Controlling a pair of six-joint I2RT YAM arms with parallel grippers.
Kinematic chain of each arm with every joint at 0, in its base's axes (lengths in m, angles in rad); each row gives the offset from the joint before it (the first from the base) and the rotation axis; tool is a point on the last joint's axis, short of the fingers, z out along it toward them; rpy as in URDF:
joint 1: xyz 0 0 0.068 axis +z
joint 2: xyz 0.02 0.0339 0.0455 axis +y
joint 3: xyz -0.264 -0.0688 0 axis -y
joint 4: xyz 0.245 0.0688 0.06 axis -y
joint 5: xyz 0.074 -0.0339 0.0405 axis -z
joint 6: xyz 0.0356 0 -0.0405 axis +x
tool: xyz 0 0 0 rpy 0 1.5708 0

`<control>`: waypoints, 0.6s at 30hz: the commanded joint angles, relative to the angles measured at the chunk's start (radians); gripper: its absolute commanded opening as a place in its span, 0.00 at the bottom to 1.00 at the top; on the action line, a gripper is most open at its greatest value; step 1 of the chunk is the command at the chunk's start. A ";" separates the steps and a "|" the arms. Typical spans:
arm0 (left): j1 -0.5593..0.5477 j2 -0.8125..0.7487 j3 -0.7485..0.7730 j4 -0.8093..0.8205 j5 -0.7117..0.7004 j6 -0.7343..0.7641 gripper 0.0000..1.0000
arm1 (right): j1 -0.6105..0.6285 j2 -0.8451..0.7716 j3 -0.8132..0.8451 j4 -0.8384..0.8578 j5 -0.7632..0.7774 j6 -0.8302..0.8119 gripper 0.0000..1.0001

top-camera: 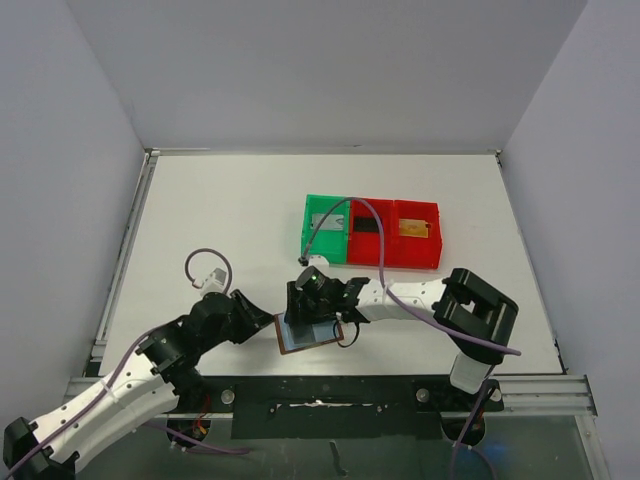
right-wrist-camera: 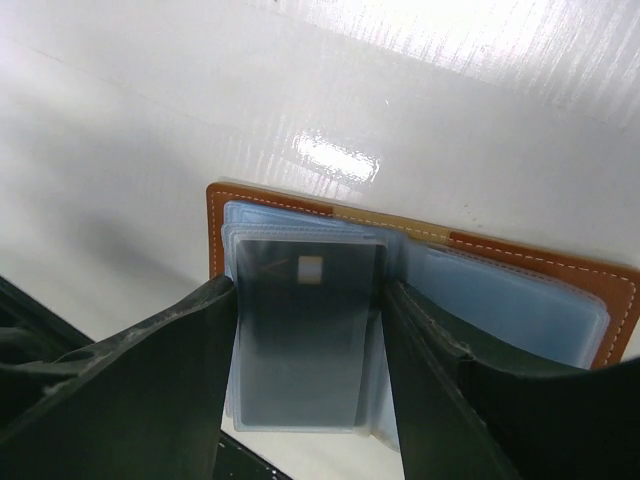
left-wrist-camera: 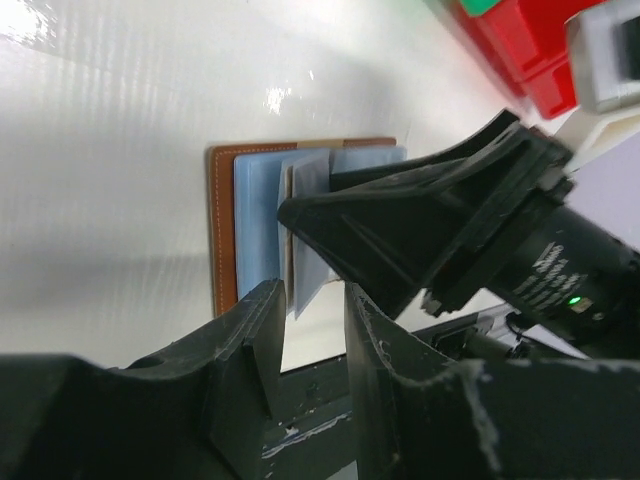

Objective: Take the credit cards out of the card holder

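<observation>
At the near edge of the table, between the two arms, the wallet lies open with its grey-blue lining up. Its long axis runs roughly along that edge, left to right. A stack of clear plastic sleeves rises from the lining.

In the right wrist view a dark card sits in the top sleeve. Its long axis crosses the wallet's, and the end with the small pale chip points toward the far brown hem. The right gripper stands over it, jaws apart, one finger close along each long side of the card. Whether they press on it cannot be told. From above, this gripper hides the card and most of the sleeves.

The left gripper is at the wallet's left end, with only a narrow gap between its jaws. A sleeve corner reaches down to that gap, but whether anything is pinched there cannot be told.

Farther back, well apart from the wallet, a green tray adjoins a red tray. A pale grey card lies in the green one. A black card and a golden card lie in separate red compartments. A purple cable crosses above the trays and covers part of them.
</observation>
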State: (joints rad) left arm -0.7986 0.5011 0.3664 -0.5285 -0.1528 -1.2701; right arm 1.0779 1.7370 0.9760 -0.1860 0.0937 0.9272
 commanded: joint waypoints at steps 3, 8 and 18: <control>-0.002 0.126 -0.051 0.279 0.180 0.071 0.30 | -0.046 -0.027 -0.130 0.143 -0.124 0.061 0.53; -0.002 0.236 -0.069 0.370 0.241 0.098 0.30 | -0.053 -0.032 -0.160 0.177 -0.136 0.076 0.53; -0.002 0.339 -0.052 0.340 0.183 0.108 0.29 | -0.065 -0.030 -0.186 0.221 -0.159 0.086 0.53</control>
State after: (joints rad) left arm -0.7990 0.8429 0.2905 -0.2222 0.0578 -1.1839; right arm 1.0149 1.6890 0.8257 0.0593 -0.0494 1.0061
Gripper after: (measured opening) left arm 0.294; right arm 0.545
